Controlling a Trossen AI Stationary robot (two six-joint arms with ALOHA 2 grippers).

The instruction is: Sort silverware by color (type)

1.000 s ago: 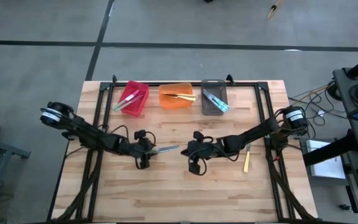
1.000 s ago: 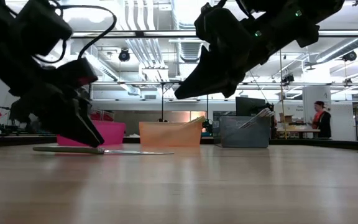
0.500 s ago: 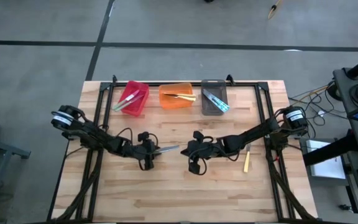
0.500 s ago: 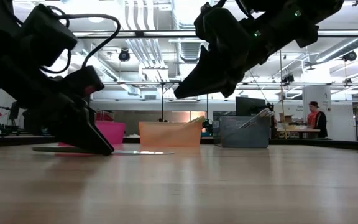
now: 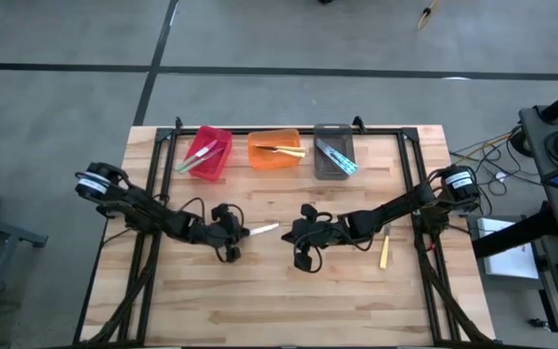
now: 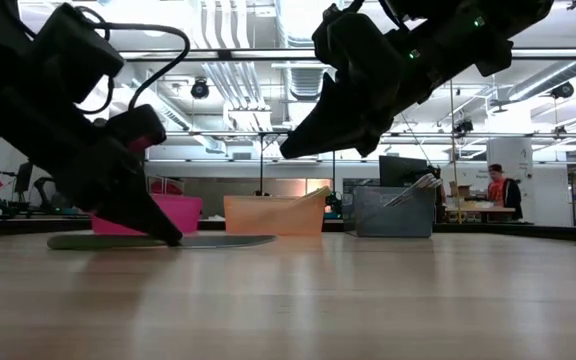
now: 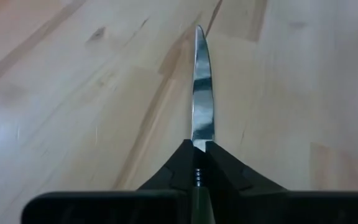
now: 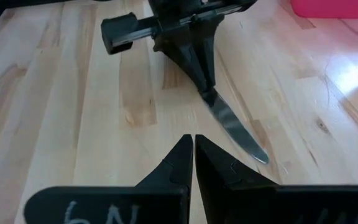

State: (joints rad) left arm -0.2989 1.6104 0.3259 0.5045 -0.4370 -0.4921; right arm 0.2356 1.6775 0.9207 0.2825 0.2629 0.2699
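Note:
A knife (image 5: 263, 230) with a silver blade (image 7: 202, 93) and a greenish handle (image 6: 88, 241) lies near the table's middle. My left gripper (image 5: 237, 234) is shut on it. My right gripper (image 5: 289, 236) hangs shut above the table, just right of the blade's tip (image 8: 261, 158), and touches nothing. A yellow-handled utensil (image 5: 385, 252) lies flat on the wood toward the right edge. More silverware lies in the red bin (image 5: 204, 153), the orange bin (image 5: 277, 149) and the grey bin (image 5: 333, 152). My left gripper pinches the knife between its two fingers where the handle meets the blade (image 7: 197, 149). The fingers (image 6: 158, 225) slant down from the table's left and lie along the knife. The blade sticks out past the fingertips and the handle trails behind, both low at the table top.
The three bins stand in a row along the far edge. Black frame rails (image 5: 410, 165) run along the table's left, right and far sides. Bare wood (image 5: 279, 301) lies toward the near edge. A person (image 6: 498, 190) stands far off in the room.
My left gripper has shut on the knife and rolled a little about its own axis. The knife has stayed at the table top and turned slightly with it. My right gripper has kept still.

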